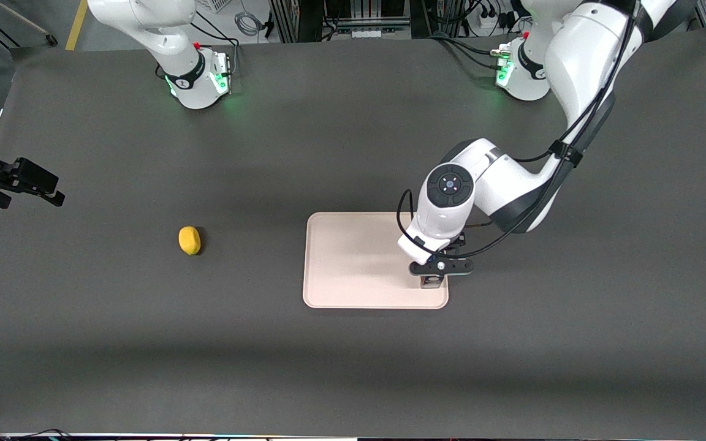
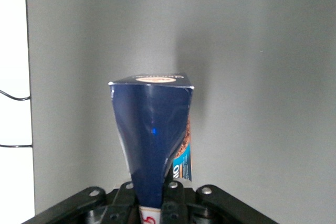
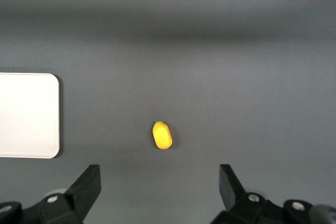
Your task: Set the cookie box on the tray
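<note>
The cookie box is a slim dark navy carton, held upright over the tray, a flat pale pink rectangle near the middle of the table. The box sits at the tray's corner nearest the front camera, toward the working arm's end. My left gripper is shut on the cookie box from above. In the left wrist view the fingers pinch the carton's end, and its blue side bulges outward away from the gripper. Whether the box touches the tray is hidden.
A small yellow lemon-like lump lies on the dark mat toward the parked arm's end, well apart from the tray. The right wrist view shows the lump and the tray's edge. Both arm bases stand at the table's back.
</note>
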Available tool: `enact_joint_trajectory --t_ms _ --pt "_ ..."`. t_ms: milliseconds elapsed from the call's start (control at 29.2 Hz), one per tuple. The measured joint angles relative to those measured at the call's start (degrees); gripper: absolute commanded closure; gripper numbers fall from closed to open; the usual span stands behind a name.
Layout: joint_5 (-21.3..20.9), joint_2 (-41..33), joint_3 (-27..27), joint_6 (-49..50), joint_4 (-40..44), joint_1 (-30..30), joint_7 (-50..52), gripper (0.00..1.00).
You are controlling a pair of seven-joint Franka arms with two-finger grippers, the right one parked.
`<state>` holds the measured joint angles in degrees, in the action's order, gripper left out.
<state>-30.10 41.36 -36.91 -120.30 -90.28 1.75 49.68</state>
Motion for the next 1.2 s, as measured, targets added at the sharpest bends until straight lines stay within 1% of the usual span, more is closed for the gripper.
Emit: enact_joint_trajectory --t_ms 34,68,137,205,239,274,308,1026,1095,1197 --pt "0.0 0.1 0.0 -0.1 0.0 0.0 0.0 0.68" --pt "-0.1 0.2 0.0 -0.1 0.0 0.0 0.0 0.62" --pt "-0.4 0.3 0.2 -0.2 0.0 -0.1 0.0 0.45" --pt "-0.8 0.4 0.4 -0.2 0.0 -0.1 0.0 0.36" --pt "-0.9 0.4 0.5 -0.3 0.0 -0.1 0.0 0.27" --pt "-1.0 0.4 0.6 -0.3 0.0 -0.2 0.0 0.13" --pt "-1.0 0.5 0.7 -0.3 0.0 -0.2 0.0 0.00" --pt "-1.8 0.0 0.3 -0.2 0.8 -0.5 0.0 0.00" --pt "-1.4 -0.9 -0.5 0.7 1.2 -0.6 0.0 0.00" --pt "0.5 -2.4 -2.4 3.9 2.6 -0.9 0.0 0.00"
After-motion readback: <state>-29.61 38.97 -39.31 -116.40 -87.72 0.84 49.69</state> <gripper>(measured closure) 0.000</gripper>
